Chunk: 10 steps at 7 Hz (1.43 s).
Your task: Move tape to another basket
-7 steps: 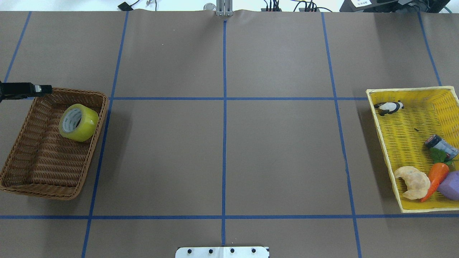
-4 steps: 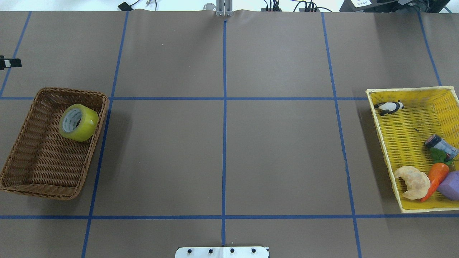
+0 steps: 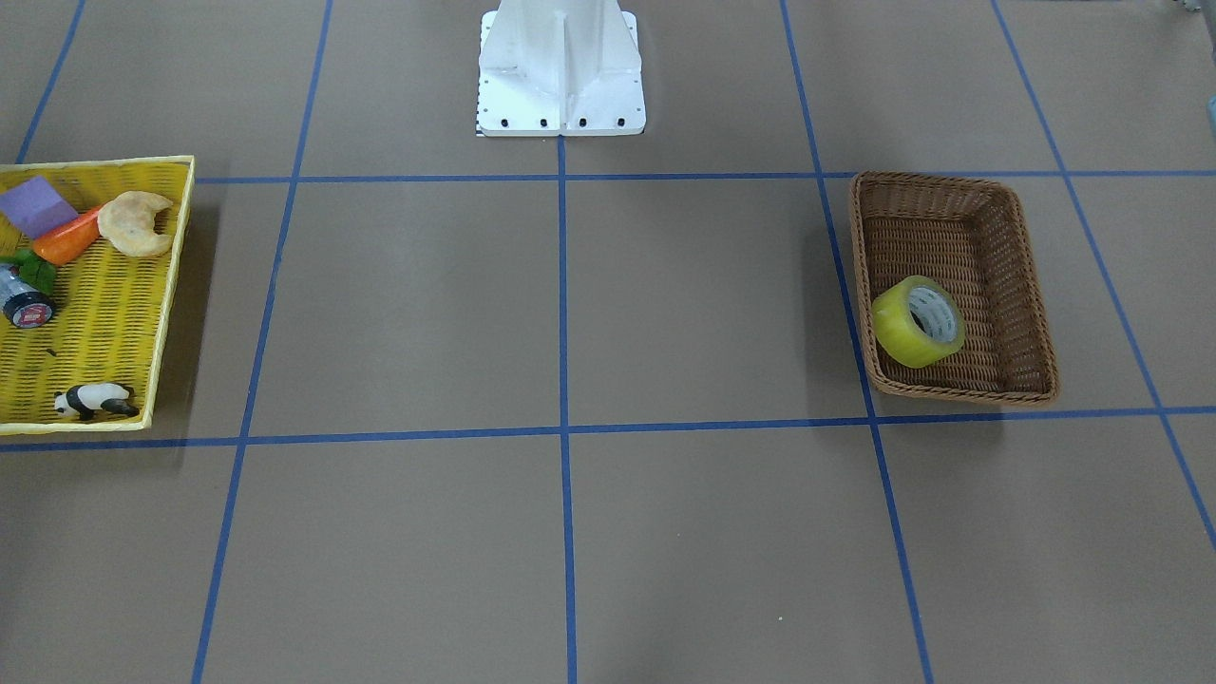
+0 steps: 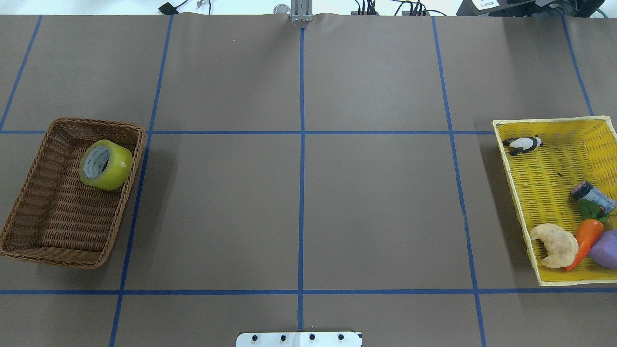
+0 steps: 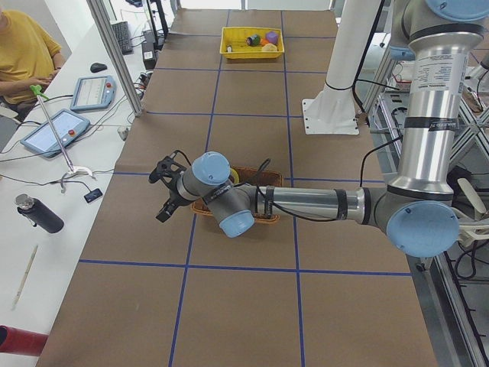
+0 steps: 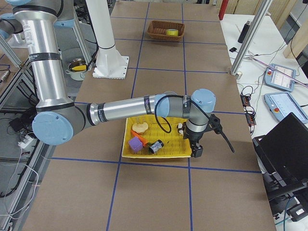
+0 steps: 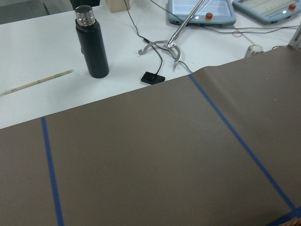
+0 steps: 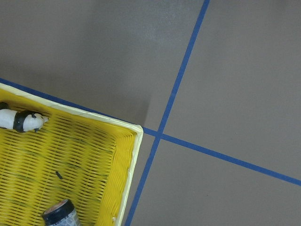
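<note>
The yellow tape roll (image 4: 105, 164) lies on its side in the far right part of the brown wicker basket (image 4: 96, 124), leaning on its wall. Both also show in the front view, tape (image 3: 918, 321) and basket (image 3: 936, 178). No gripper shows in the overhead or front view. In the exterior left view my left gripper (image 5: 163, 191) hangs above the table just beyond the basket (image 5: 263, 177); it is open. In the exterior right view my right gripper (image 6: 198, 149) is beside the yellow tray; I cannot tell its state.
The yellow woven tray (image 4: 544, 168) at the right end holds a toy panda (image 4: 523, 143), a dark can (image 4: 592, 194), a croissant (image 4: 555, 245), a carrot and a purple block. The robot's white base (image 3: 560, 85) stands at the near middle edge. A black bottle (image 7: 92, 42) stands off the table.
My left gripper was at the overhead view's left edge by the basket's far corner, drew away farther, and is now out of that view. The tape and basket have not moved.
</note>
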{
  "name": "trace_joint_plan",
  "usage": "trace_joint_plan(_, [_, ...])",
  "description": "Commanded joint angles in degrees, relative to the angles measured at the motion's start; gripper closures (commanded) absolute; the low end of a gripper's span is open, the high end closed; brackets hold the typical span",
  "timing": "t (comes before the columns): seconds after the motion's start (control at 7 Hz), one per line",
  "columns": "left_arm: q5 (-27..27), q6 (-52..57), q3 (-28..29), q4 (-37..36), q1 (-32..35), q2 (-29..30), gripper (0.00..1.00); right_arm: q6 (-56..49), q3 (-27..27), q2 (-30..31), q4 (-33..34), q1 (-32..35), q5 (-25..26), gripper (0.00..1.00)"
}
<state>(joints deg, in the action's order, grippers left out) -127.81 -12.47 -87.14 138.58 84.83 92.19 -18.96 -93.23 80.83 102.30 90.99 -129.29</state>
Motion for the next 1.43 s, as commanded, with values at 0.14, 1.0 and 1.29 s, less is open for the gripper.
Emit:
trace_joint_plan(0.14, [-0.59,17.02,-0.05,-23.54,3.85,-3.06,0.02,0.15,0.24,0.29,-0.09,0.15,0.0,0.0])
trace_joint_plan(1.0, [-4.72,18.27,-1.79,-38.0,3.77,-7.55,0.02,0.06,0.33,2.66,-0.09,0.15,0.17,0.0])
trace_joint_plan(1.29, [-4.73,19.75,-2.33,-38.21,3.77,-7.55,0.02,-0.12,0.33,3.1,-0.09,0.15,0.17,0.0])
